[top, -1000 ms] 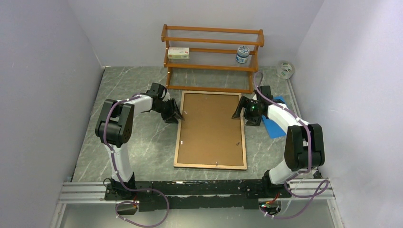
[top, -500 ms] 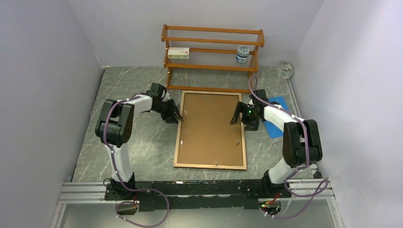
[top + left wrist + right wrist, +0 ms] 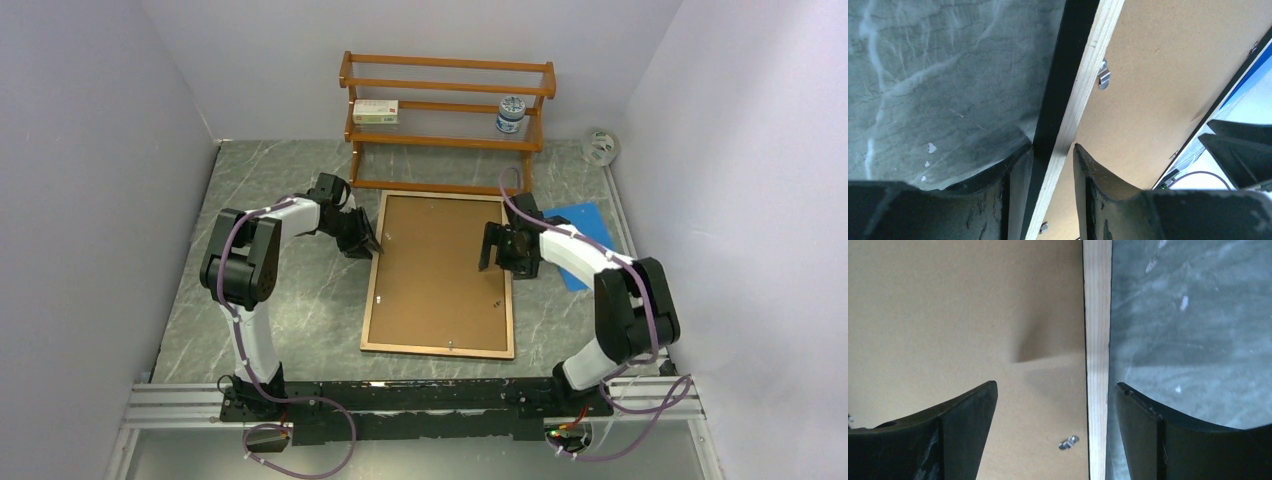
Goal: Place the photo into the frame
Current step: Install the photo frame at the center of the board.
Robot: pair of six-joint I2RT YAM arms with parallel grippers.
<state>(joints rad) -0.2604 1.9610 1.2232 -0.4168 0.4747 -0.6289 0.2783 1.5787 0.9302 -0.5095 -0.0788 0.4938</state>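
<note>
The frame lies back up on the table. Only the close views show the left gripper partly open around its edge and the right gripper spread wide over the other edge. The shelf holds a box and a jar.

Your overhead view is bright, even and sharp, with only faint shadows. In your right wrist view a soft shadow lies on the backing board at 12 o'clock from the right end effector, and the tabletop looks blurred.
</note>
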